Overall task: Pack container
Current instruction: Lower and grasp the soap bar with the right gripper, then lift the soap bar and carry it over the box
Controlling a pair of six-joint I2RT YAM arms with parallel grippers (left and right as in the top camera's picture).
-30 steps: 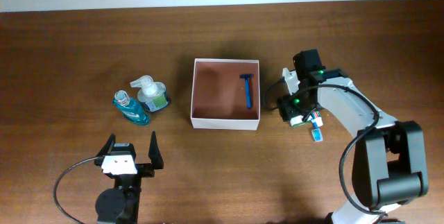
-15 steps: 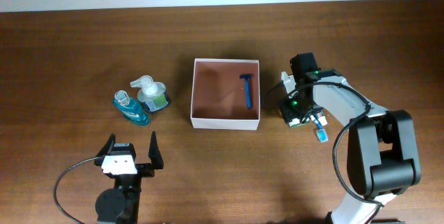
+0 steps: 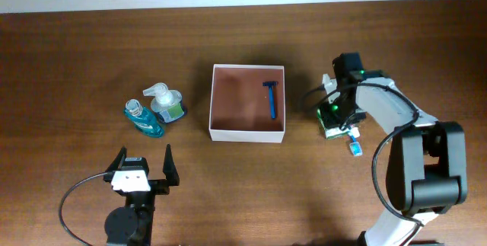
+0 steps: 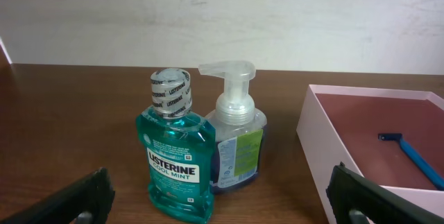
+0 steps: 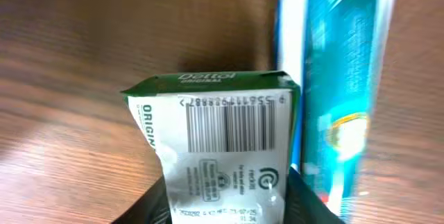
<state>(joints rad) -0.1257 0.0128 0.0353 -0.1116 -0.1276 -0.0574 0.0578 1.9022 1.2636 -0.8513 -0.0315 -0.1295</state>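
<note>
Soap packet [image 5: 222, 134] clamped in right gripper [image 5: 225, 207], bottom cut off, tube [image 5: 340, 92] blurred

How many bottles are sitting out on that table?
2. The teal Listerine bottle and the clear pump bottle stand close together, left of the container in the overhead view. No others show, and none seems hidden.

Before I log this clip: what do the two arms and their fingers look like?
Right arm: white shells, black joints, a lit green light, thin black cable. Left arm: black, with a white block behind black, tapered fingers; a black cable loops beside it.
</note>
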